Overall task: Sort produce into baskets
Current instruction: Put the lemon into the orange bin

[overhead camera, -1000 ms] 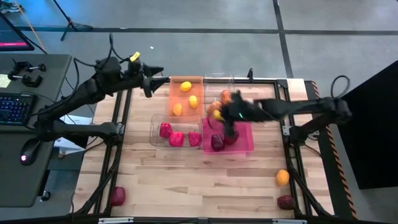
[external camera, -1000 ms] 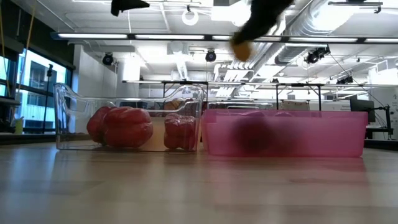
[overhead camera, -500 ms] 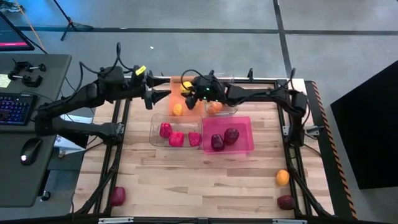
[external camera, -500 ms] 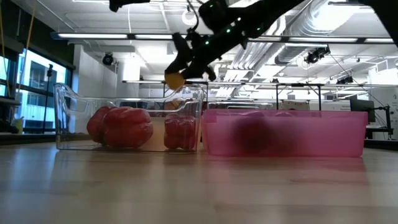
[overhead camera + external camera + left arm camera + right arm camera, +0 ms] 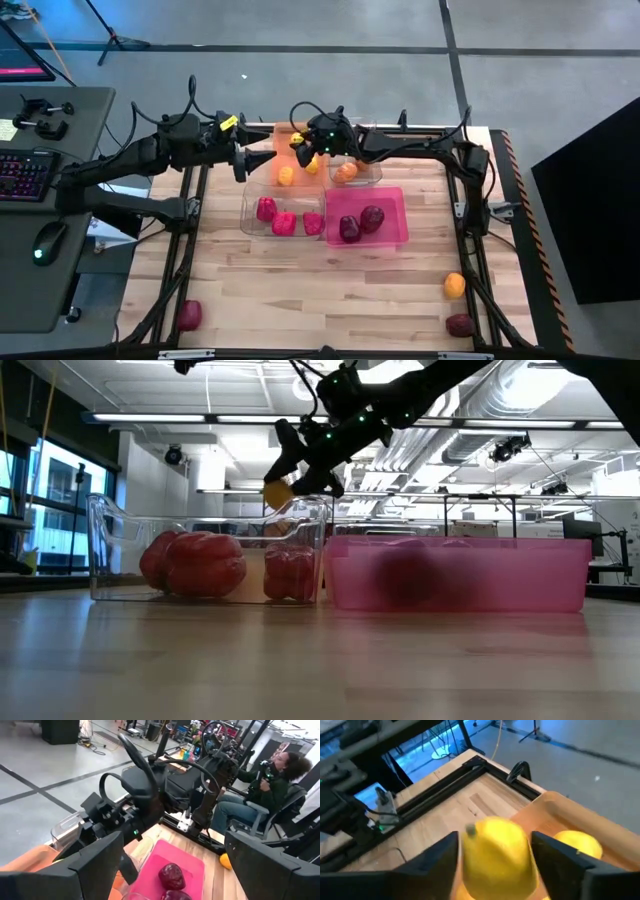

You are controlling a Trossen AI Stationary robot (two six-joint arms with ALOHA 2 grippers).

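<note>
My right gripper (image 5: 303, 148) hangs over the translucent orange bin (image 5: 283, 160) at the table's far side, opening to release a yellow lemon (image 5: 495, 851); the lemon also shows in the low view (image 5: 277, 492). More lemons (image 5: 285, 176) lie in that bin. My left gripper (image 5: 258, 160) hovers open and empty at the orange bin's left edge. A clear bin (image 5: 250, 205) holds red peppers (image 5: 284, 222), the pink bin (image 5: 392, 228) holds maroon pieces (image 5: 372, 217), and the far clear bin (image 5: 368, 178) holds orange pieces (image 5: 345, 172). My right gripper's two fingers are opening at the yellow lemon's two opposite sides (image 5: 470, 855). The fingers slant down from the table's right. The lemon is lifted clear above the orange bin.
Loose on the table are an orange piece (image 5: 454, 285) and a maroon piece (image 5: 459, 325) near the front right, and a red piece (image 5: 189, 315) at the front left. A person (image 5: 272, 795) sits beyond the table's right side.
My right gripper has swung from above the pink bin toward the table's far left, carrying the yellow lemon, and has held over the orange bin for the last half second. My left gripper has moved a little toward the near edge and the orange bin.
</note>
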